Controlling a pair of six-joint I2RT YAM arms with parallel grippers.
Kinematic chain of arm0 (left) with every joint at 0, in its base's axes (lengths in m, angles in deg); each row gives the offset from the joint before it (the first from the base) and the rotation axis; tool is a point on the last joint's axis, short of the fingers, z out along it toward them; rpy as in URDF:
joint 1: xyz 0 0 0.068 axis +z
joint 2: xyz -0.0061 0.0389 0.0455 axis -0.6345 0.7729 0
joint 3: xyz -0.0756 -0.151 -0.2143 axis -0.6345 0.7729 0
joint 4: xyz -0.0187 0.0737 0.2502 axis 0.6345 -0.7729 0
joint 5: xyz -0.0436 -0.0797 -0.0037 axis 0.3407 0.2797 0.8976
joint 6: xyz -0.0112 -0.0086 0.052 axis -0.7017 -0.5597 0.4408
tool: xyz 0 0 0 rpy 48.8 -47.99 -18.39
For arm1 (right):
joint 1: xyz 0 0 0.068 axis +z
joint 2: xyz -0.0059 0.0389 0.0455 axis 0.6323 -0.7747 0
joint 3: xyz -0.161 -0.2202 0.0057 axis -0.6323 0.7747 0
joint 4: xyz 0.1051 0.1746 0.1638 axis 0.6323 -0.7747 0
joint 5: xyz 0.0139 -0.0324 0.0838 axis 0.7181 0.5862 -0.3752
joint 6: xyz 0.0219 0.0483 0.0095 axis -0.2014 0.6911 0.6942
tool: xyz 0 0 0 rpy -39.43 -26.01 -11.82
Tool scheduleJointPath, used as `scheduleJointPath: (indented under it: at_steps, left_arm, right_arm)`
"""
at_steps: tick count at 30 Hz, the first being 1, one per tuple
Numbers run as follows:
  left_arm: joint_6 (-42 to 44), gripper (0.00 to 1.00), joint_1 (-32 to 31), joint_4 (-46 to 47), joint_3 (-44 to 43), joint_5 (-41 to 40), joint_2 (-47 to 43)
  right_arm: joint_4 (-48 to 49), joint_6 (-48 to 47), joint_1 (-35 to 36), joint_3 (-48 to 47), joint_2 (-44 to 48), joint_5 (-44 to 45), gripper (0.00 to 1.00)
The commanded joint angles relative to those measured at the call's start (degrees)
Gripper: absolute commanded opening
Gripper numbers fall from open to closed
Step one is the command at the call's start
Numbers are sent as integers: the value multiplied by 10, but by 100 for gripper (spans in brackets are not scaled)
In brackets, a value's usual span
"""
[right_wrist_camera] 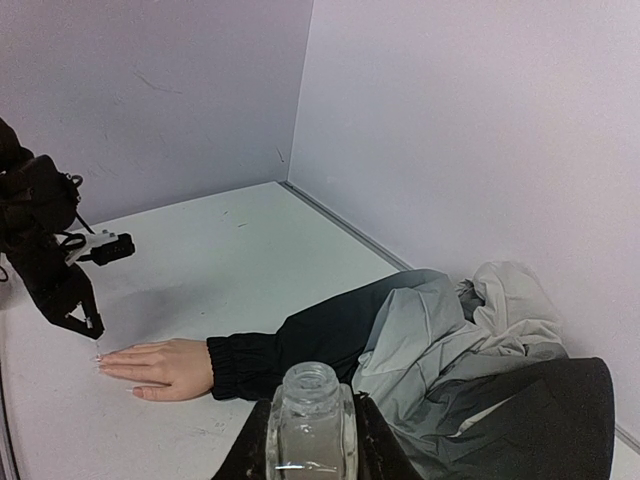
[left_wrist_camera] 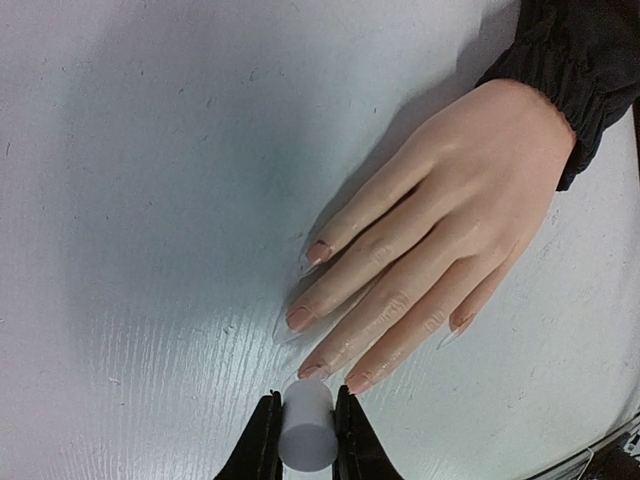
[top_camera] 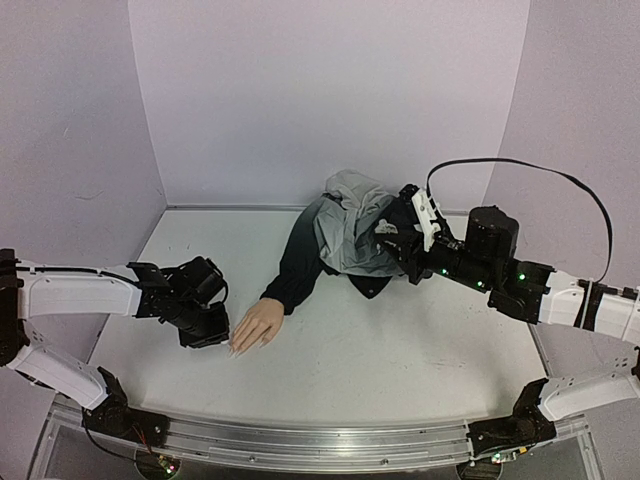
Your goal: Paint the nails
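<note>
The mannequin hand [left_wrist_camera: 470,190] lies palm down on the white table [left_wrist_camera: 150,150], fingers slightly spread. Its wrist runs into a dark sleeve [left_wrist_camera: 575,60]. The nails [left_wrist_camera: 299,318] sit at the ends of those fingers. They look pinkish and a little glossy, each with a clear pointed tip reaching past the fingertip. I can see four on the fingers and one on the thumb.

My left gripper [left_wrist_camera: 306,398] hangs just off the fingertips of the mannequin hand, nearest the two lower fingers in my left wrist view. Its jaws are clamped on a small white cap [left_wrist_camera: 308,435], a plain cylinder standing up between them. I cannot see what hangs under the cap, nor whether anything touches a nail. From my right wrist camera, this gripper [right_wrist_camera: 82,322] sits just above the fingertips, close to the table.

My right gripper [right_wrist_camera: 312,405] is well away from the mannequin hand, beyond the far end of the sleeve. Its jaws are closed around a clear glass bottle [right_wrist_camera: 310,385], held upright with the neck open. A crumpled grey and black jacket [top_camera: 350,225] lies at the sleeve's far end, and from above this gripper [top_camera: 395,245] is just beside it.
</note>
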Motion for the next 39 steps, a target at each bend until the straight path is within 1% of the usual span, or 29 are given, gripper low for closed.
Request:
scheduleJointPath:
  at_steps: [1, 12, 28, 34, 39]
  left_arm:
    - [-8, 0, 0, 12, 0, 4, 3]
    - [-11, 0, -1, 12, 7, 9, 13]
    - [-13, 0, -1, 16, 25, 23, 3]
    - [-16, 0, -1, 14, 38, 29, -28]
    - [-17, 0, -1, -7, 36, 11, -68]
  right_arm:
    - [44, 1, 1, -3, 5, -5, 0]
    - [44, 1, 2, -2, 5, -4, 0]
    - [44, 3, 1, -2, 5, -5, 0]
    - [44, 3, 2, -2, 4, -5, 0]
    - [44, 3, 2, -2, 4, -5, 0]
